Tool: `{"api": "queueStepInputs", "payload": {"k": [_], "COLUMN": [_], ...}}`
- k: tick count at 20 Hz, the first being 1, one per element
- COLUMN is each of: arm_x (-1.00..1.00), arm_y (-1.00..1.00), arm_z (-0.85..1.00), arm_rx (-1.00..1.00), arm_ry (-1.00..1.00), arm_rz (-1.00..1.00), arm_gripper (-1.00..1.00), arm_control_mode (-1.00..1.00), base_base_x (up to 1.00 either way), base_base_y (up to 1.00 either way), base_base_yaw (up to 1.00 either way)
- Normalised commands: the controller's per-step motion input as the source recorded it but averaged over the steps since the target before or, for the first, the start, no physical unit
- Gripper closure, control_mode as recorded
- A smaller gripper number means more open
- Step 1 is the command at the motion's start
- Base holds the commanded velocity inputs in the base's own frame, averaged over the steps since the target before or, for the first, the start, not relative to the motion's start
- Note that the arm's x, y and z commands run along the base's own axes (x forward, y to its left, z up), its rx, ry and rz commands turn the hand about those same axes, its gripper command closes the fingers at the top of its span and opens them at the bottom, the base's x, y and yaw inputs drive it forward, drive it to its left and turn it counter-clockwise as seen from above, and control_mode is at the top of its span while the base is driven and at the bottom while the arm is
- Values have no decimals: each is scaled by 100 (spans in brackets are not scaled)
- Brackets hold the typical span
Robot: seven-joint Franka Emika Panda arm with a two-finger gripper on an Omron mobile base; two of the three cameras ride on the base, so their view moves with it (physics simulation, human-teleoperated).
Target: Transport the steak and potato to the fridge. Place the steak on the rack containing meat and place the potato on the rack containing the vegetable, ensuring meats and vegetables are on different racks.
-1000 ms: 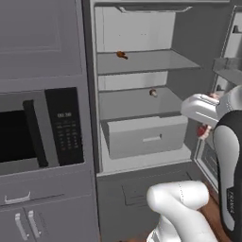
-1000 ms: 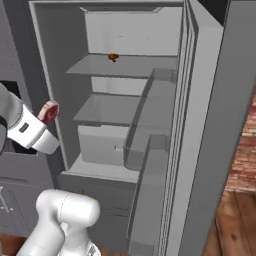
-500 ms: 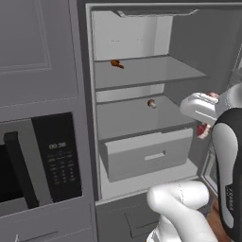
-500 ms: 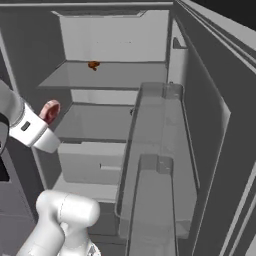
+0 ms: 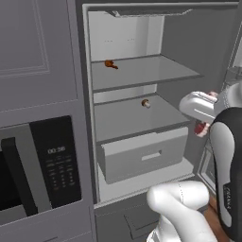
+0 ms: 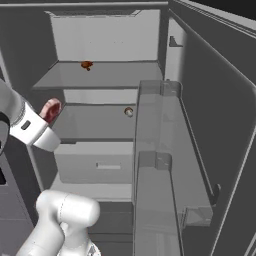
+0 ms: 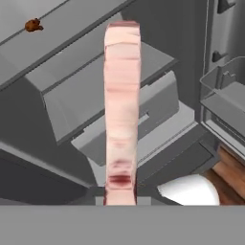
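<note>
Holding the steak [image 7: 122,110] edge-on, gripper [image 7: 119,194] fingers clamped across its middle, raised in front of the open fridge [image 5: 142,123], small brown-orange meat piece [image 5: 110,64] on the upper shelf [image 5: 142,73], round tan-and-white vegetable [image 5: 146,103] on the lower shelf [image 5: 127,118], drawer [image 5: 142,153] below.

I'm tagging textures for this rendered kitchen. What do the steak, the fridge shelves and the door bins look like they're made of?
The steak: raw meat, matte pink with pale bands and a dark red patch, held edge-on in the shut gripper.
The upper shelf and lower shelf: flat matte grey, probably plastic or painted metal; the look leaves it open.
The door bins: translucent grey, likely plastic, since surfaces behind show through.
</note>
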Motion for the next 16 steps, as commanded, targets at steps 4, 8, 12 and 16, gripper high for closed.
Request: {"api": "queueStepInputs", "payload": {"k": [4, 8, 12, 16], "arm_x": [24, 19, 30, 73], "arm_y": [0, 0, 0, 0], "arm_z": [24, 24, 33, 27], "arm_rx": [10, 7, 9, 12], "arm_ry": [-13, -32, -39, -28], "arm_rz": [-3, 0, 0, 0], "arm_gripper": [100, 100, 100, 100], "arm_control_mode": [-100, -100, -100, -100], "base_base_x": [0, 0, 0, 0], "base_base_y": [0, 0, 0, 0], "base_base_yaw": [0, 0, 0, 0]}}
